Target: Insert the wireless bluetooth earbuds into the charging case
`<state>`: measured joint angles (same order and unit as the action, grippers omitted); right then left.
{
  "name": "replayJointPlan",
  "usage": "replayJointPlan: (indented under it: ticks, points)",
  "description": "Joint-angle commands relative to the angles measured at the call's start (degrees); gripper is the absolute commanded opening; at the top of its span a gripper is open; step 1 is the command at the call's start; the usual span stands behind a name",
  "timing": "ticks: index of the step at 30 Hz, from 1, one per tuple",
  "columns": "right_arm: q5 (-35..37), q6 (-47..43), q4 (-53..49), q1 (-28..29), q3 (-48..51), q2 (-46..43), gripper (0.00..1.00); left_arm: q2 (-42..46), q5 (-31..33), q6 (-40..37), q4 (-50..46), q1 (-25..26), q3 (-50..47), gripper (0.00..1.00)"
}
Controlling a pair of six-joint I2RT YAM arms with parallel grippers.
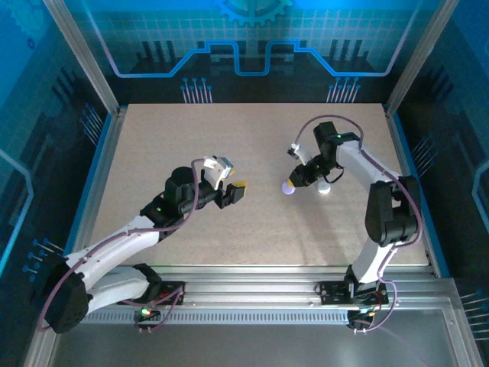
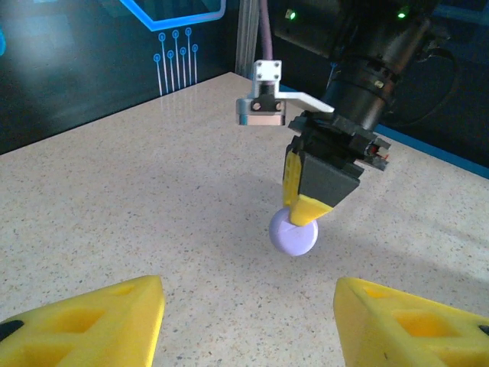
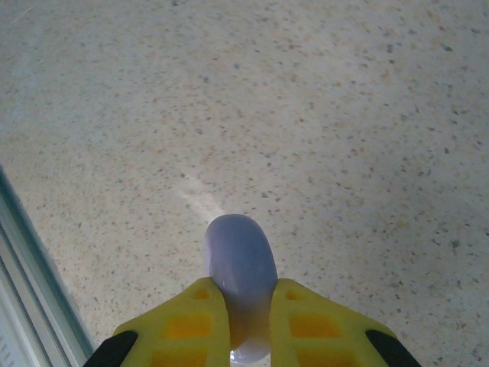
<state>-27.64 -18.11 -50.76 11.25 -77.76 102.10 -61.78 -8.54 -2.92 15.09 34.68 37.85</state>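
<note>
The charging case point(image 1: 288, 187) is a small round lavender pebble, closed, held on edge well above the table. My right gripper point(image 1: 293, 183) is shut on it, and the right wrist view shows the yellow pads point(image 3: 200, 321) pressing both flat sides of the case point(image 3: 238, 256). My left gripper point(image 1: 239, 189) hovers to the left of the case, pointing at it. Its jaws point(image 2: 248, 306) stand open with only bare table between them, and the case point(image 2: 290, 233) lies some way ahead of them. The earbuds are out of view.
The speckled beige table point(image 1: 229, 145) runs out on all sides of the two grippers. An aluminium rail point(image 1: 260, 283) runs along the near edge, and blue-lit walls point(image 1: 252, 46) enclose the back and sides.
</note>
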Motion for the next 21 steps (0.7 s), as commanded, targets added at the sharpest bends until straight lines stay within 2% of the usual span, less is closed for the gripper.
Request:
replayJointPlan:
  ticks: [1, 12, 21]
  points:
    - [0.13, 3.28, -2.59, -1.21, -2.95, 3.64, 0.11, 0.17, 1.41, 0.02, -1.29, 0.29, 1.36, 0.61]
    - [0.78, 5.7, -3.41, -2.87, -7.93, 12.24, 0.11, -0.03, 2.89, -0.76, -1.38, 0.29, 0.91, 0.61]
    - [1.47, 6.33, -4.32, -4.98, -10.01, 15.29, 0.1, -1.32, 3.01, -0.8, -0.61, 0.28, 1.26, 0.62]
